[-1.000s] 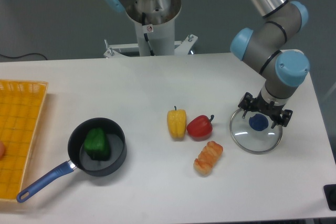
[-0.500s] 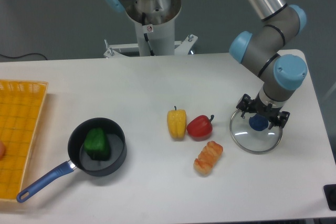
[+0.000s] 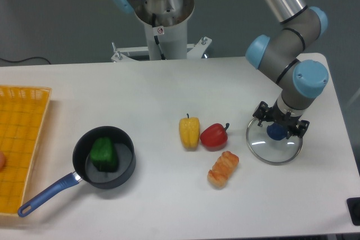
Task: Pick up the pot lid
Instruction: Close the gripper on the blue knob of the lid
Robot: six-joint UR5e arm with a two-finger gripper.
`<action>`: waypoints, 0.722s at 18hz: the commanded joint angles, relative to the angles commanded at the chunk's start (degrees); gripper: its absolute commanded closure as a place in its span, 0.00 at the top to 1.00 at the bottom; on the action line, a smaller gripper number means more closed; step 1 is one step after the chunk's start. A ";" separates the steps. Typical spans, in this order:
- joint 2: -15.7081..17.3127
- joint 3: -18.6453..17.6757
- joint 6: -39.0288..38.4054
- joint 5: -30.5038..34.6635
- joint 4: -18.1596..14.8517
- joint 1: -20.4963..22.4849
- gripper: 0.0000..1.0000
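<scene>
Lid (image 3: 264, 149): see-through, flat on the white worktop (image 3: 152, 212), near the red pepper (image 3: 214, 138)
Fingers (image 3: 263, 111): wide apart, low over the lid, by its blue knob (image 3: 276, 132)
Pan (image 3: 127, 168): black, with a green pepper (image 3: 104, 154) inside
Yellow pepper (image 3: 189, 132): just beside the red pepper
Bread (image 3: 223, 169): golden, near the lid

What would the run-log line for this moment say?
task: pick up pot lid | gripper: open, at blue knob | knob contact: cannot tell | pot lid: on table | green pepper: in pan

A narrow gap between the lid (image 3: 264, 149) and red pepper (image 3: 214, 137), with brown roll (image 3: 223, 168) nearby.
</scene>
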 joint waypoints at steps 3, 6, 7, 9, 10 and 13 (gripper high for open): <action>-0.09 0.09 -0.09 0.00 0.00 0.00 0.90; -0.26 0.09 -0.35 0.00 0.35 -0.09 0.90; -0.26 0.09 -0.35 0.00 0.44 -0.09 0.89; -0.35 0.09 -0.44 0.00 0.53 -0.09 0.89; -0.35 0.09 -0.44 0.00 0.70 -0.09 0.89; -0.35 0.17 -0.44 0.00 0.70 -0.18 0.89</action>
